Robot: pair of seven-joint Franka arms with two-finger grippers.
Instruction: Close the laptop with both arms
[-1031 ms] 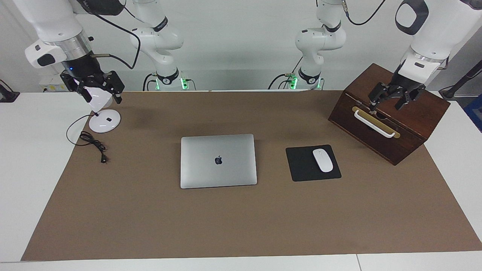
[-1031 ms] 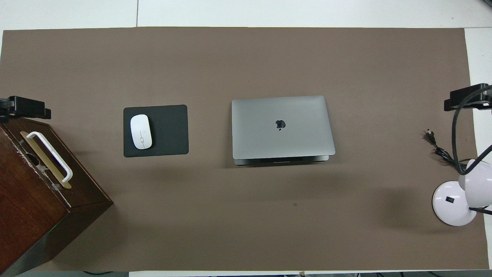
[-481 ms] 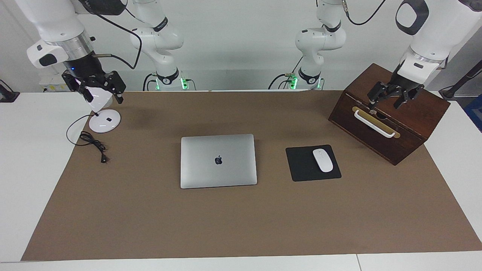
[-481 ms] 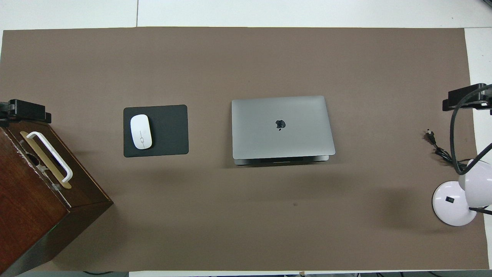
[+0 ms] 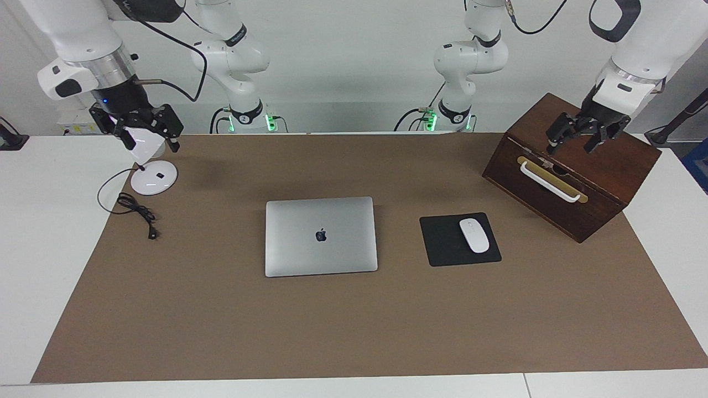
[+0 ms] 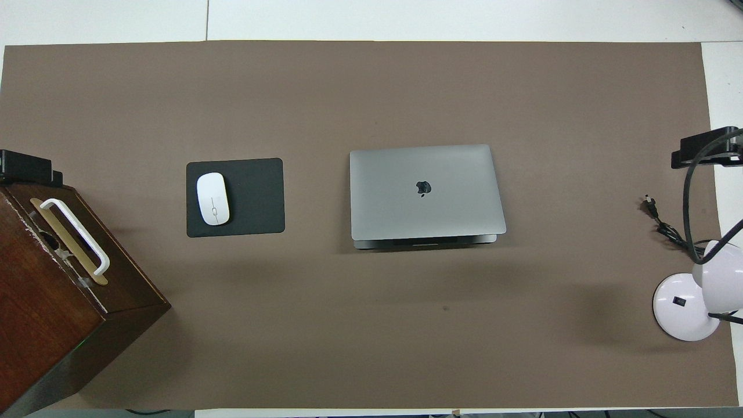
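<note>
A thin silver-grey laptop (image 5: 321, 236) lies flat in the middle of a brown table mat (image 5: 354, 331), its lid down with the apple logo facing up. In the overhead view the lid looks almost shut, with a narrow dark strip of the base showing along the edge nearer the robots, so the closing appears done or very nearly done.

The left gripper (image 5: 575, 137) hangs over a dark wooden box (image 5: 603, 160) at the left arm's end of the table, well away from the laptop, jaws spread and holding nothing. The right gripper (image 5: 146, 128) hangs over a white desk lamp (image 5: 154, 177) at the right arm's end, also well away from the laptop, fingers apart and empty. Both arms look parked rather than working.

The laptop is likely stiff, smooth and slippery metal, moderately heavy, with a fragile screen and hinge. Any last push would best be a gentle downward press on the lid's flat top near the edge farthest from the hinge, one gripper toward each corner, not a pinch.

A black mouse pad (image 5: 442, 243) with a white mouse (image 5: 474, 235) lies beside the laptop, between it and the left gripper's box. A black cable (image 5: 135, 210) trails from the lamp, below the right gripper. Bare mat surrounds the laptop on every edge, giving both arms open room to come in from above.
</note>
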